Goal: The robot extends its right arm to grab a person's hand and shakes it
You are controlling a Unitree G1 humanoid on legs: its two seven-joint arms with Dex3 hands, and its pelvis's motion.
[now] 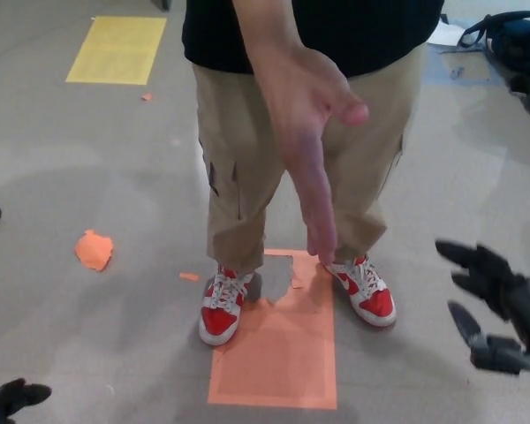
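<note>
A person in a black top, tan trousers and red-and-white shoes stands before me, reaching a hand (305, 124) towards me with its fingers stretched out and pointing down. My right hand (499, 305) has come up at the right edge, open, its black fingers spread and well apart from the person's hand, lower and to the right of it. Only the tip of my left hand (9, 399) shows in the bottom left corner, too little to tell its state.
The person stands at the top of an orange floor rectangle (278, 353). A yellow floor rectangle (117, 49) lies at the back left, a crumpled orange scrap (94, 249) at the left. A dark bag (512, 40) sits at the top right.
</note>
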